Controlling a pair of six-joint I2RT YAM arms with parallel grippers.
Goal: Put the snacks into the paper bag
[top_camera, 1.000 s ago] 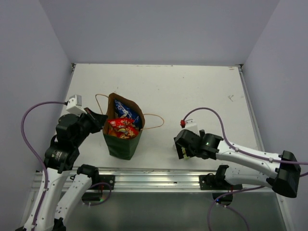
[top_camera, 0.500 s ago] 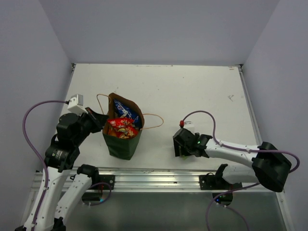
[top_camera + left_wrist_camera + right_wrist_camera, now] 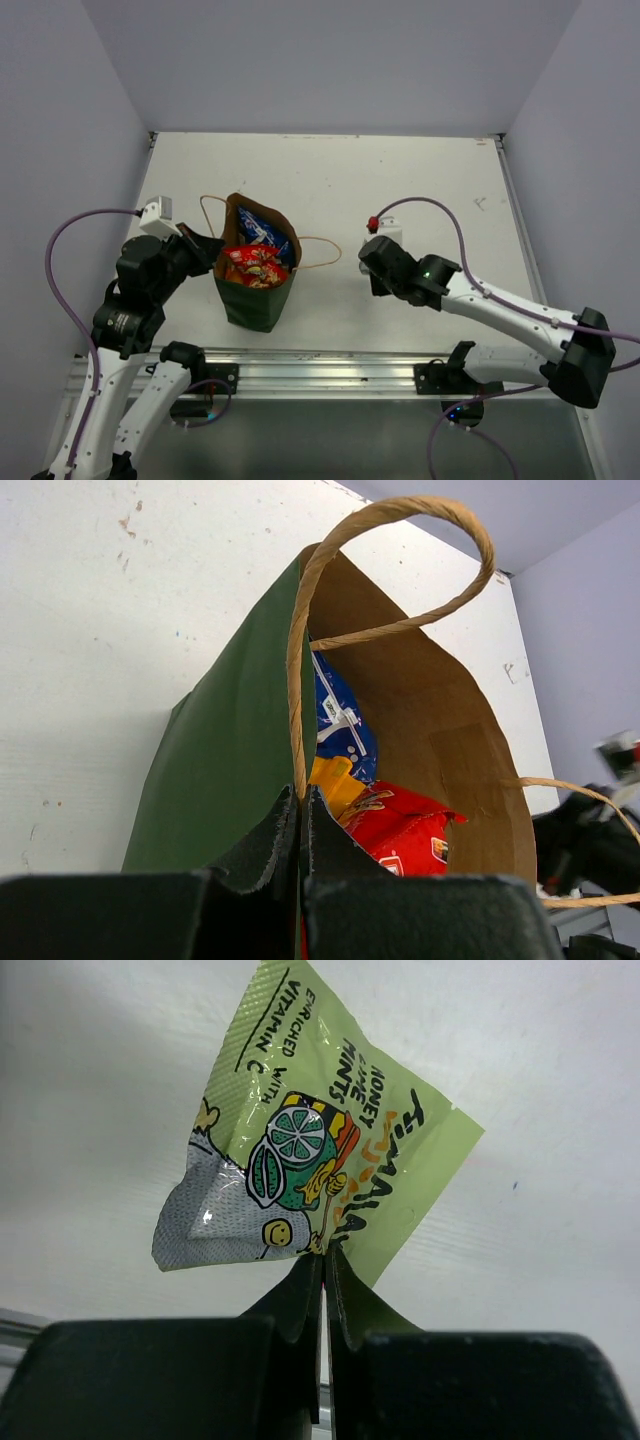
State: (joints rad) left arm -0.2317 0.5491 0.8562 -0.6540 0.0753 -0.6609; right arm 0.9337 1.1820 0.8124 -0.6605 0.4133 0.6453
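Observation:
The paper bag (image 3: pixel 252 298) stands upright at the left of the table, dark green outside, brown inside (image 3: pixel 430 710). In it lie a blue packet (image 3: pixel 336 718), an orange one (image 3: pixel 334 780) and a red one (image 3: pixel 412 832); the red packet (image 3: pixel 252 266) shows on top from above. My left gripper (image 3: pixel 301 792) is shut on the bag's left rim, right where the tan handle (image 3: pixel 300 650) meets it. My right gripper (image 3: pixel 323 1252) is shut on the lower edge of the light-green packet (image 3: pixel 320 1145), held off the table. From above, the right gripper (image 3: pixel 372 272) hides this packet.
The bag's other handle (image 3: pixel 320 252) hangs out toward the right arm. A metal rail (image 3: pixel 320 370) runs along the near edge. Purple cables (image 3: pixel 440 215) loop off both wrists. Grey walls close in the table on three sides.
My right gripper has gone from open to shut on the light-green packet and has risen and swung away from the near edge. The left arm and bag have not moved.

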